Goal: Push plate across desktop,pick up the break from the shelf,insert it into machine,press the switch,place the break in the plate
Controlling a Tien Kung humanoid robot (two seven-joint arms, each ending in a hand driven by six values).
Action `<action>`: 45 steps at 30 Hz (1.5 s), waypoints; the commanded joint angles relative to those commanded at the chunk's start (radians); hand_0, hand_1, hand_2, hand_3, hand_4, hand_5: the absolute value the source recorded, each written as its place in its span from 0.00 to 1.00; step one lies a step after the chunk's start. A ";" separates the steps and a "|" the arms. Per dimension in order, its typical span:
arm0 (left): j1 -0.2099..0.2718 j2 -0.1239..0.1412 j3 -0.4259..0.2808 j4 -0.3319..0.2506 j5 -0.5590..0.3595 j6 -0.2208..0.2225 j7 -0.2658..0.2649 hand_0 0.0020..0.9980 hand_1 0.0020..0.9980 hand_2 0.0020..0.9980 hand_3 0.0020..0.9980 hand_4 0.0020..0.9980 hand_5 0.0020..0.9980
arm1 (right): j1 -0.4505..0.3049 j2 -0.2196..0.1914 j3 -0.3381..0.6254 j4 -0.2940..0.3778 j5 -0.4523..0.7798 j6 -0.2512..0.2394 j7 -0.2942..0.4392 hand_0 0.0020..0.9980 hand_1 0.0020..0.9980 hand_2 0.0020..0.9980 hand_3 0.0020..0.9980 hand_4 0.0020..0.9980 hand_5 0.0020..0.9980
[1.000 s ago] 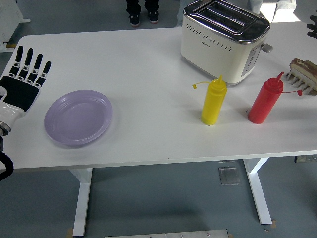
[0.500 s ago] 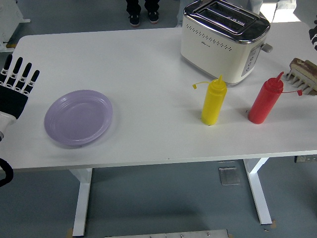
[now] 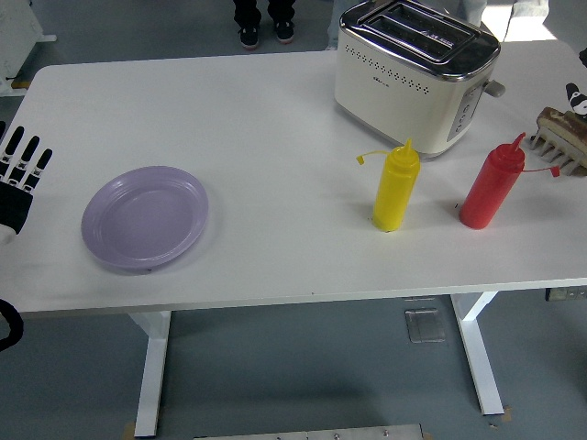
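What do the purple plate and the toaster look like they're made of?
The purple plate looks like matte plastic: even colour, soft sheen, though glazed ceramic is possible. The toaster has a glossy cream body, plastic or painted metal, with a mirror-like chrome top.

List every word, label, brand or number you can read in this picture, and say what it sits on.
Nothing can be read.
Toaster: a small dark mark on its front wall, too small to read.
Yellow bottle: no label shows.
Red bottle: no label shows.
Purple plate: plain.

Yellow bottle (image 3: 396, 190) & red bottle (image 3: 491, 187) (gap betw. them) stand before toaster (image 3: 412, 75); table (image 3: 266, 119) centre bare.
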 joint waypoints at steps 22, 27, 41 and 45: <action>-0.025 -0.015 0.028 0.147 0.055 -0.007 -0.011 0.84 0.76 0.71 0.70 0.81 1.00 | 0.023 0.025 -0.042 -0.092 -0.294 0.005 -0.040 0.79 0.76 0.76 0.79 0.71 0.25; -0.030 -0.018 0.041 0.157 0.053 -0.008 -0.009 0.84 0.76 0.71 0.70 0.81 1.00 | 0.028 0.030 -0.053 -0.114 -0.301 0.004 -0.041 0.79 0.76 0.76 0.79 0.73 0.27; -0.056 -0.025 0.090 0.178 0.045 -0.011 -0.006 0.84 0.76 0.71 0.70 0.81 1.00 | 0.058 0.047 -0.087 -0.192 -0.344 -0.035 -0.037 0.75 0.74 0.76 0.79 0.74 0.28; -0.065 -0.027 0.107 0.186 0.042 -0.013 -0.004 0.84 0.76 0.71 0.70 0.81 1.00 | 0.070 0.050 -0.098 -0.222 -0.352 -0.052 -0.035 0.70 0.70 0.73 0.77 0.72 0.27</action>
